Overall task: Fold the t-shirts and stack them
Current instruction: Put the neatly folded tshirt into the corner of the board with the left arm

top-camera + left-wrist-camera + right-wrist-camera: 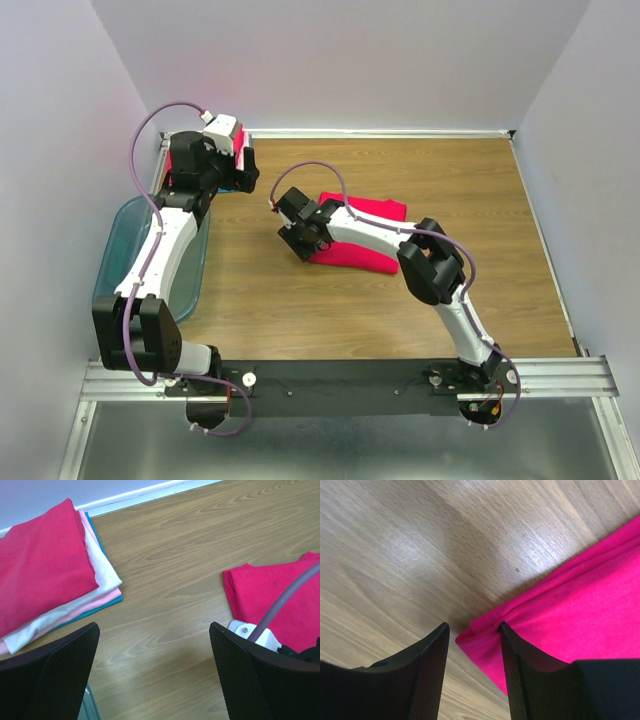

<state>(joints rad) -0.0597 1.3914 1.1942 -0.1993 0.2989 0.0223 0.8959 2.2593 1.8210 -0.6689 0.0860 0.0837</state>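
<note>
**Wood-grain tabletop, one pink corner between the right gripper's closing fingers**

Pale, plain walls (350,60) close in the work area on three sides, and a white strip runs along the foot of the back one. The brown wood-grain tabletop (400,300) fills the floor of this box. It has a light sheen, and the right wrist view shows fine scuffs on it. A silver metal rail (340,385) crosses the near edge and carries both arm bases.

A translucent teal plastic bin (125,240) sits at the table's left edge, partly under the left arm. In the far left corner, near the back wall, lies the stack of folded t-shirts (50,575). The top shirt is red-pink, with pale pink, white and teal layers showing beneath it.

A single folded red-pink t-shirt (375,210) lies flat near the table's middle, well apart from the stack.

The left gripper (154,630) hangs above bare wood just beside the stack, with its fingers spread wide around nothing. The right gripper (473,627) is low at the single shirt's near left corner. Its fingers are closing around that corner, still about half open and not yet pinching the cloth.
</note>
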